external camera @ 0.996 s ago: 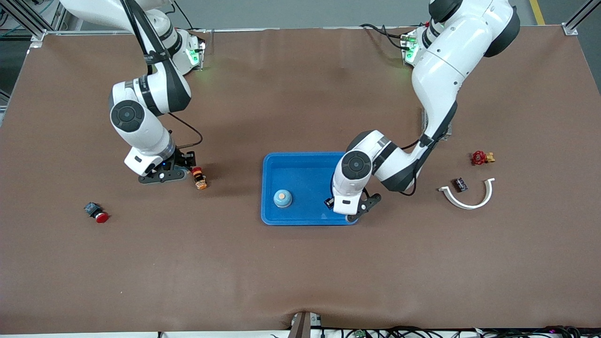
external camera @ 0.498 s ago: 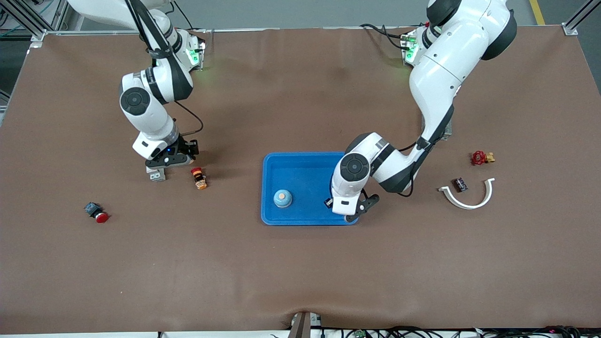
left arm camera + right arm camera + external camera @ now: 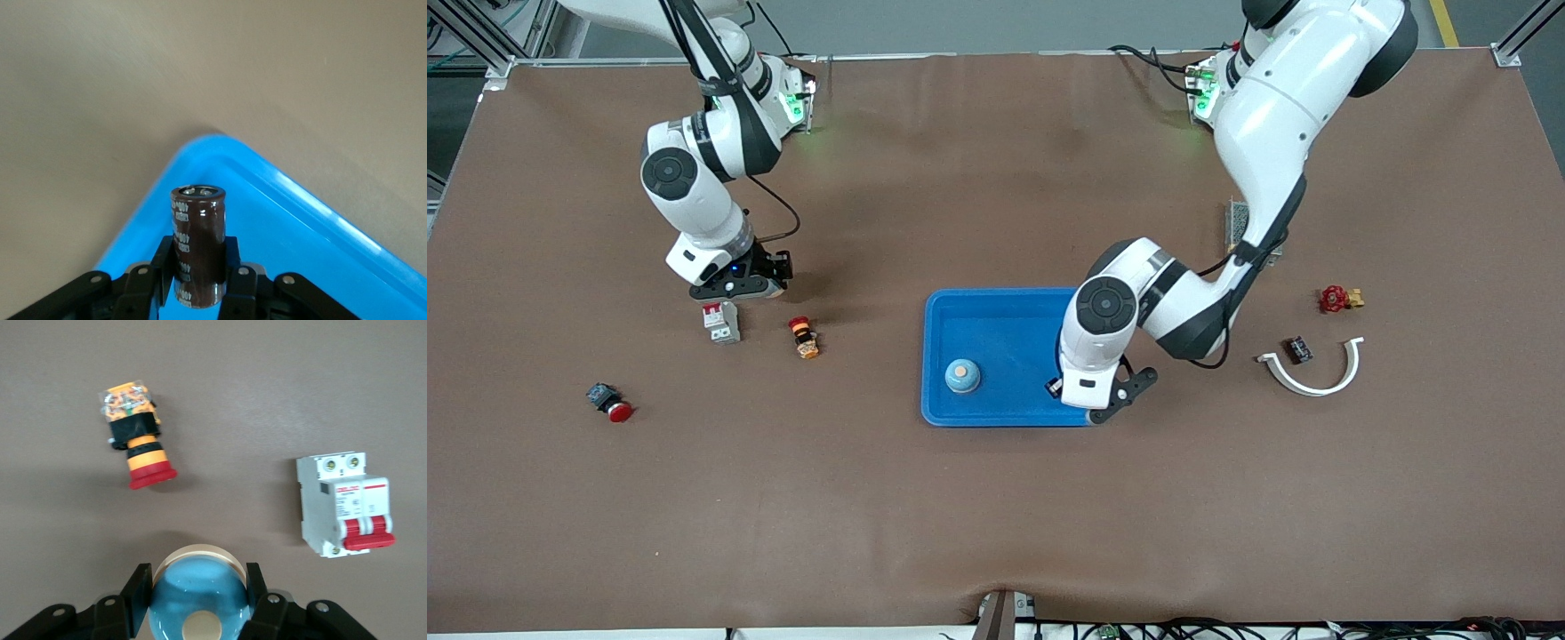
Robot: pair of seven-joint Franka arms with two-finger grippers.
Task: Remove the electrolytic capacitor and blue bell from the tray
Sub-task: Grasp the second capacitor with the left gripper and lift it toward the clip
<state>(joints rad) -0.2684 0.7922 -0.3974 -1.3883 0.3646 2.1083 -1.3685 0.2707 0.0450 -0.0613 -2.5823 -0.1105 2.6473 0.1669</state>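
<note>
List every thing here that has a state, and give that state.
left gripper: shut on capacitor, over blue tray corner
right gripper: shut on blue bell, above table
second bell: upright in tray
orange push button: lying on its side
circuit breaker: lying flat on table

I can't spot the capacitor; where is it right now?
Left wrist view: the brown capacitor sits clamped in the left gripper over the blue tray's corner.

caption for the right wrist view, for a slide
Right gripper holds a blue bell above the brown table, over an orange push button and a white circuit breaker.
</note>
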